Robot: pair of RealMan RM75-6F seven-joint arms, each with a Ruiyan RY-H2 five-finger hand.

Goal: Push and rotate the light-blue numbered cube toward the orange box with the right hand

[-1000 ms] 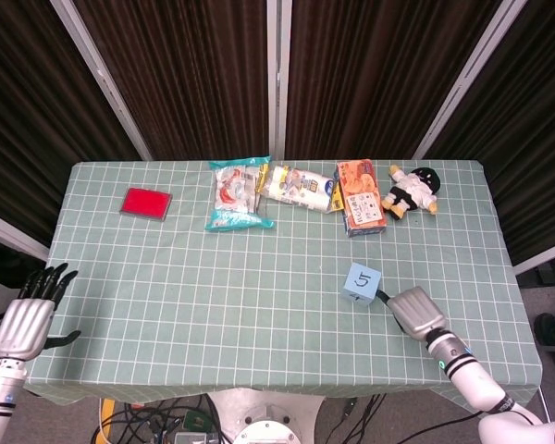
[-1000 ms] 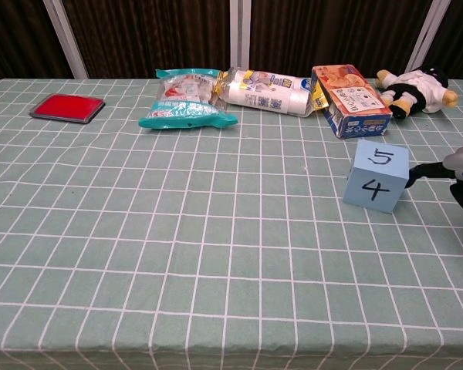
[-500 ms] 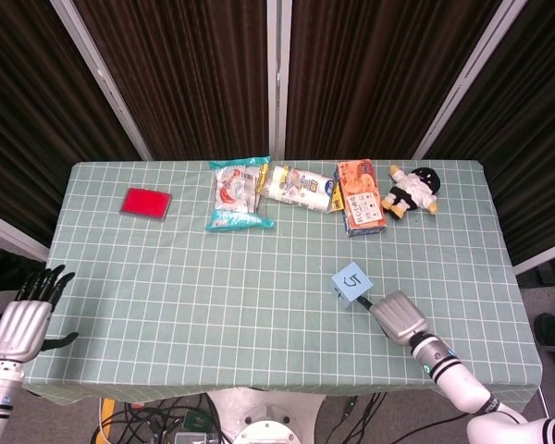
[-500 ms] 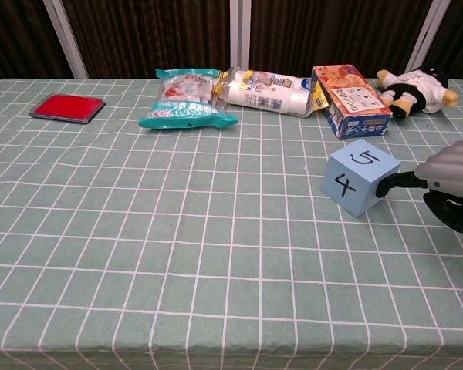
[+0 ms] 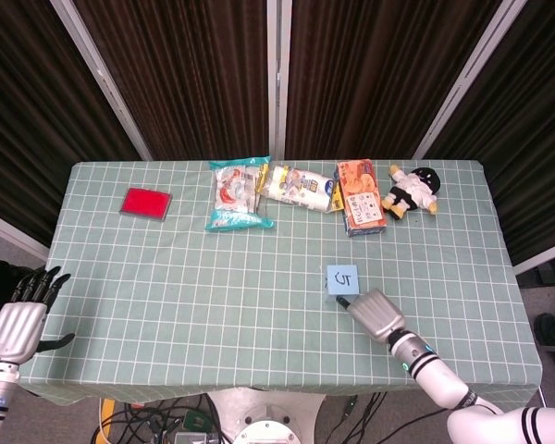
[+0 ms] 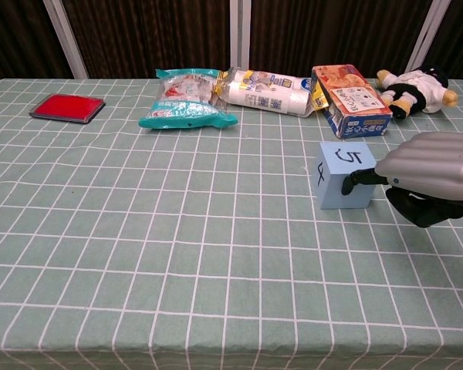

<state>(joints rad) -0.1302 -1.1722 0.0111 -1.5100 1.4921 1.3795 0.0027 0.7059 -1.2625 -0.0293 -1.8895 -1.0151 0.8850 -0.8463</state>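
Note:
The light-blue numbered cube (image 5: 342, 278) (image 6: 345, 174) sits on the green checked cloth, right of centre, with a 5 on top and a 4 on its left face. My right hand (image 5: 375, 314) (image 6: 428, 169) lies just behind it on the near right, a dark fingertip (image 6: 353, 180) touching the cube's near right edge. It holds nothing. The orange box (image 5: 359, 197) (image 6: 350, 99) lies at the back, beyond the cube. My left hand (image 5: 23, 319) hangs off the table's near left corner, fingers spread, seen only in the head view.
Along the back lie a teal snack bag (image 5: 236, 193), a white pouch (image 5: 299, 188) and a panda plush (image 5: 413, 191). A red flat pad (image 5: 146, 202) sits at the back left. The table (image 5: 166, 305) stretches well beyond my right hand.
My right hand has pushed the cube left, turning it so the 4 now faces left. The hand followed it. The left hand drifted slightly left.

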